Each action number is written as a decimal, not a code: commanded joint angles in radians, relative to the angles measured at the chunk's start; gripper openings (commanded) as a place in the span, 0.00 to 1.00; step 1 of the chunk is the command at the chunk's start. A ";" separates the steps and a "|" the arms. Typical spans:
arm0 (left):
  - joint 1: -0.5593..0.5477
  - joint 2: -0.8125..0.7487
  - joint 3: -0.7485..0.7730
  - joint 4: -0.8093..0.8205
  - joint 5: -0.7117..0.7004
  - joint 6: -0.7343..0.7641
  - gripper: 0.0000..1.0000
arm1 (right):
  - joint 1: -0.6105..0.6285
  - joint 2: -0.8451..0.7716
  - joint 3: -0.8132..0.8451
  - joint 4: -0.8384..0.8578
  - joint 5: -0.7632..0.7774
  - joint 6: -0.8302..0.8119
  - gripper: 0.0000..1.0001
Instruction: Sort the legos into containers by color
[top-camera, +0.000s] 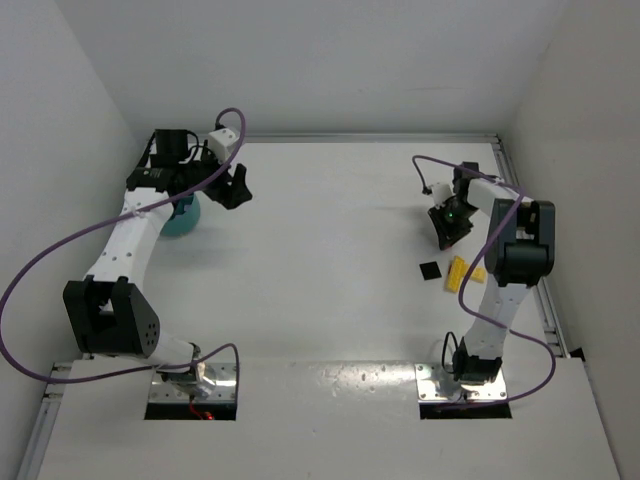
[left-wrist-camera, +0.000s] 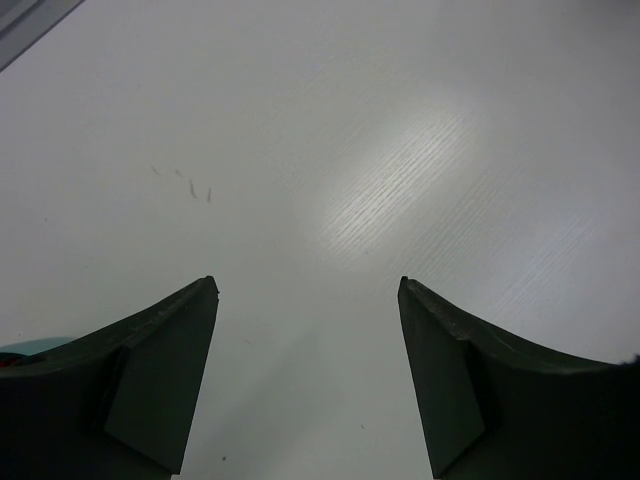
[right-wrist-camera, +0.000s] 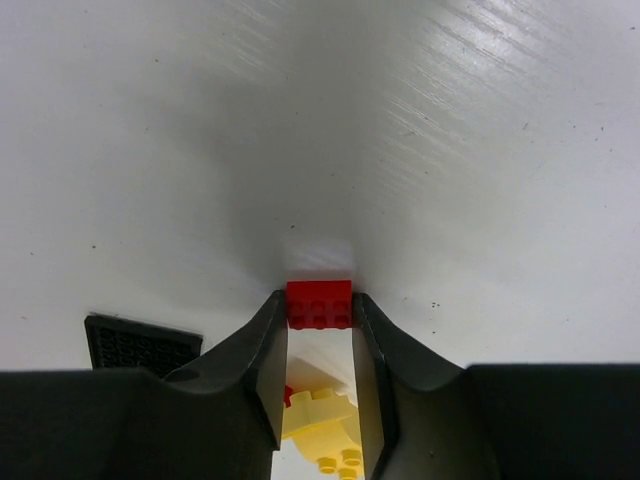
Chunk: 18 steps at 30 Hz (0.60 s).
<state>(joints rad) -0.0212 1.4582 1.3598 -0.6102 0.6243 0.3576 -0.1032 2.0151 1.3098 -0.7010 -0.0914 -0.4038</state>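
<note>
Bright overhead light. Glare streaks the table (left-wrist-camera: 400, 190) ahead of the left gripper (left-wrist-camera: 307, 283); soft shadow pools beyond the right gripper (right-wrist-camera: 318, 298), whose red lego (right-wrist-camera: 320, 306) looks sharp.

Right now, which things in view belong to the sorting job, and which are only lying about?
Job:
- red brick, pinched between the fingers of the right gripper
- yellow bricks
- teal bowl, far left

Lying about:
- black studded plate beside the yellow bricks; it may be a lego too, hard to tell
</note>
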 joint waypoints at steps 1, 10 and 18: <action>0.004 0.001 -0.014 0.055 0.029 -0.002 0.79 | -0.006 0.005 0.012 0.008 -0.125 -0.009 0.25; 0.119 -0.050 -0.157 0.219 0.446 -0.059 0.78 | 0.063 -0.007 0.210 -0.175 -0.726 0.196 0.19; 0.006 -0.159 -0.373 0.363 0.407 -0.098 0.78 | 0.173 0.079 0.338 -0.067 -1.137 0.445 0.19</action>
<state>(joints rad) 0.0269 1.3464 1.0210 -0.3683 0.9878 0.2989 0.0299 2.0441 1.6028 -0.8379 -0.9630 -0.0902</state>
